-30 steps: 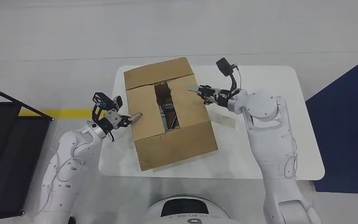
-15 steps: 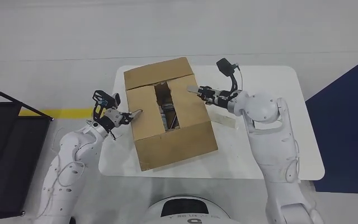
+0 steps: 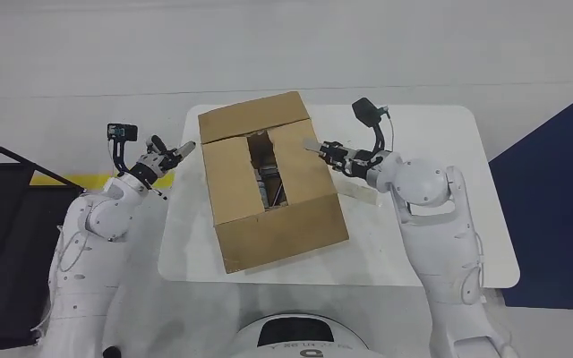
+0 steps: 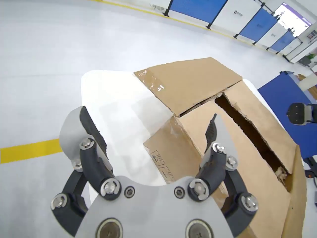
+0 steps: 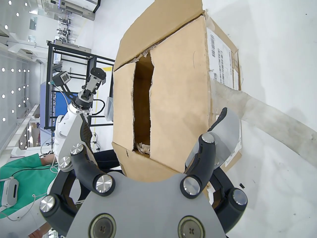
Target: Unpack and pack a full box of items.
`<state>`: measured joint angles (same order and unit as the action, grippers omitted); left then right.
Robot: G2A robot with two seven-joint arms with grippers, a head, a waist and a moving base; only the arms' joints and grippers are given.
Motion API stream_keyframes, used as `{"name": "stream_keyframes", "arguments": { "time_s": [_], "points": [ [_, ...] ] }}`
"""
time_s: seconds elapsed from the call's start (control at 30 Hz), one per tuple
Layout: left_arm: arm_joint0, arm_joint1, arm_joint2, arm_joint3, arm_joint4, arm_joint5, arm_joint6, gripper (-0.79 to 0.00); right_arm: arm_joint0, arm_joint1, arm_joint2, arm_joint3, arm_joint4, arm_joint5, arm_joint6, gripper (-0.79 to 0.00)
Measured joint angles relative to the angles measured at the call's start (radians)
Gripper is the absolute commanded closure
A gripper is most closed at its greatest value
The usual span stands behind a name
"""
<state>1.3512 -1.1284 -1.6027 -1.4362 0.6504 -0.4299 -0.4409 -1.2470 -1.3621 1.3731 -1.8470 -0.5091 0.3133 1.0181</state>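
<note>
- The box [image 3: 269,188] sits mid-surface [image 3: 439,188], its side flaps apart with a wide gap between them.
- The left gripper [image 3: 182,148] has drawn back from the box's left side, fingers spread and empty.
- The right gripper [image 3: 313,145] stays over the box's right flap, fingers spread and empty.

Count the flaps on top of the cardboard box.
4: the far flap, the near flap, the left-side flap and the right-side flap, the last two parted by a dark gap. None seems hidden.
</note>
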Motion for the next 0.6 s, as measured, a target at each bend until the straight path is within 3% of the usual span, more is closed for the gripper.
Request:
{"name": "stream_keyframes", "arguments": {
  "time_s": [0.13, 0.37, 0.6],
  "points": [
    [-0.06, 0.0, 0.027, 0.076, -0.137, -0.031, -0.132, -0.785, -0.015, 0.005, 0.0, -0.018, -0.001, 0.016, -0.01, -0.785],
    [-0.162, -0.007, 0.06, 0.205, -0.527, -0.047, -0.36, -0.785, -0.034, 0.013, -0.011, -0.061, -0.02, 0.057, -0.025, -0.785],
    [-0.258, -0.009, 0.094, 0.331, -0.672, -0.027, -0.448, -0.785, -0.034, 0.019, -0.027, -0.083, -0.034, 0.101, -0.027, -0.785]
  ]
}}
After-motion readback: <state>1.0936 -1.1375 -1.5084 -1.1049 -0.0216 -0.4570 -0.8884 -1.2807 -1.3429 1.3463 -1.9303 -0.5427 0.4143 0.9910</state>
